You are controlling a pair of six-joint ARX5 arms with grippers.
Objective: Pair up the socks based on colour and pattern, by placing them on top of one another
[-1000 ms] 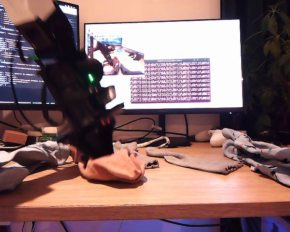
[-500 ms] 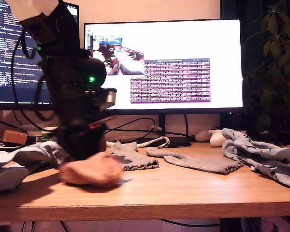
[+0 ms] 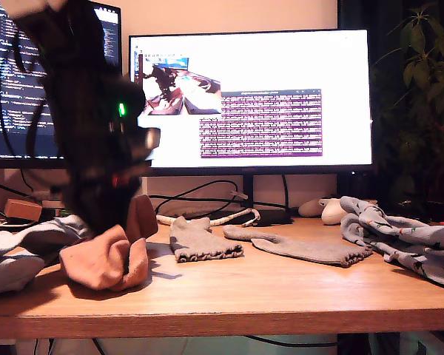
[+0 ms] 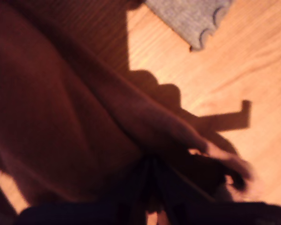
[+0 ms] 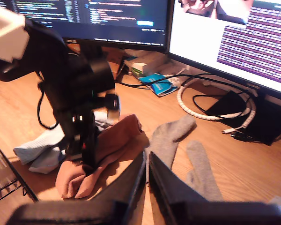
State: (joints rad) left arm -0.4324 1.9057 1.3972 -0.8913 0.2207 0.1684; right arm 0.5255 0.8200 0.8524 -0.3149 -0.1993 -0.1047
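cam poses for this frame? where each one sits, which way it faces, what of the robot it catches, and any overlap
Exterior view: at desk-edge height, facing the monitors; my first arm stands at this view's left, its tool shut on the salmon sock.
First wrist view: on my first arm, close above the desk; fingers pinch the salmon sock.
Second wrist view: raised, looking down toward the monitors; my second tool shut, empty; first arm ahead.
Shared: the salmon sock in all three; grey ankle socks in exterior and second wrist.
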